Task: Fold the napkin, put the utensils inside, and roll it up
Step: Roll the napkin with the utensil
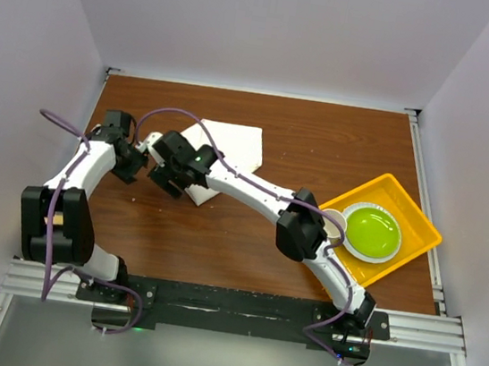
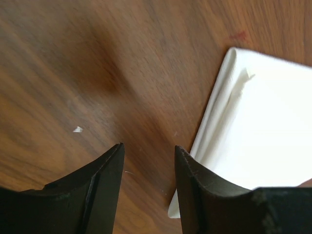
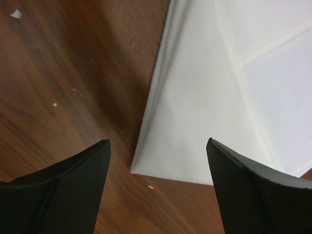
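Top external view: both arms reach over the left-centre of the wooden table.
Napkin: white, folded in layers, flat on the wood, well apart from the yellow tray.
Left gripper: jaws apart, nothing between them, over bare wood just beside the cloth's edge.
Right gripper: jaws wide apart, holding nothing, above a corner of the cloth.
Tray content: a green plate.

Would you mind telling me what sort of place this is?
Probably a robotics lab test cell: a wooden table boxed in by plain white walls, two arms bolted to an aluminium rail, and staged props: a napkin and yellow tray.
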Robot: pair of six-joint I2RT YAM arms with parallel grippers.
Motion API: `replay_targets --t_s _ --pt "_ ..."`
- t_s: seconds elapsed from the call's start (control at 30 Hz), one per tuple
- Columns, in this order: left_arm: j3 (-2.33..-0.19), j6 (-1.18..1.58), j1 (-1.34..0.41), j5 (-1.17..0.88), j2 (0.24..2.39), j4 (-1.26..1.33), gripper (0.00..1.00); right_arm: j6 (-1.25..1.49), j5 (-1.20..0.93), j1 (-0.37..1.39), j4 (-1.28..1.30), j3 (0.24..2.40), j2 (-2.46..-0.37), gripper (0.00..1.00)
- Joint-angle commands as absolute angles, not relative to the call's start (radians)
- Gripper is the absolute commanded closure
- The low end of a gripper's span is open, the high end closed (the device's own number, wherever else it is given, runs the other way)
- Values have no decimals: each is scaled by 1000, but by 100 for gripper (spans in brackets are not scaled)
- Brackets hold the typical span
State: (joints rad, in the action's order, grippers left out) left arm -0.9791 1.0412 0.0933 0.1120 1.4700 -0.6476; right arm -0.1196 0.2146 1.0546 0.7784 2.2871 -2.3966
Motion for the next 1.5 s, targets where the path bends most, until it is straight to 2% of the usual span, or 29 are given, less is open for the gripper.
replay_targets --t_s 0.0,0.27,0.3,0.37,0.7,0.87,1.27,1.47 --pt "-1045 1098 121 261 1463 -739 50 -163 255 1088 727 2382 -2440 18" --pt "-1137 1164 182 321 1513 -864 50 -172 285 1092 663 2385 -2505 36" --pt "-1140 1164 187 316 1514 -862 50 -176 287 1094 660 2394 -2519 42" --pt "-1141 1164 193 310 1517 -862 50 -186 293 1092 660 2405 -2533 48" --pt "-1097 1152 207 282 1488 -831 50 -235 334 1094 629 2378 -2563 49" --pt "-1081 1157 213 270 1482 -827 50 -233 351 1094 609 2365 -2576 54" --pt "-1074 1154 218 256 1479 -811 51 -239 388 1094 560 2324 -2614 54" --pt "-1071 1154 218 250 1479 -811 51 -227 416 1094 552 2293 -2625 62"
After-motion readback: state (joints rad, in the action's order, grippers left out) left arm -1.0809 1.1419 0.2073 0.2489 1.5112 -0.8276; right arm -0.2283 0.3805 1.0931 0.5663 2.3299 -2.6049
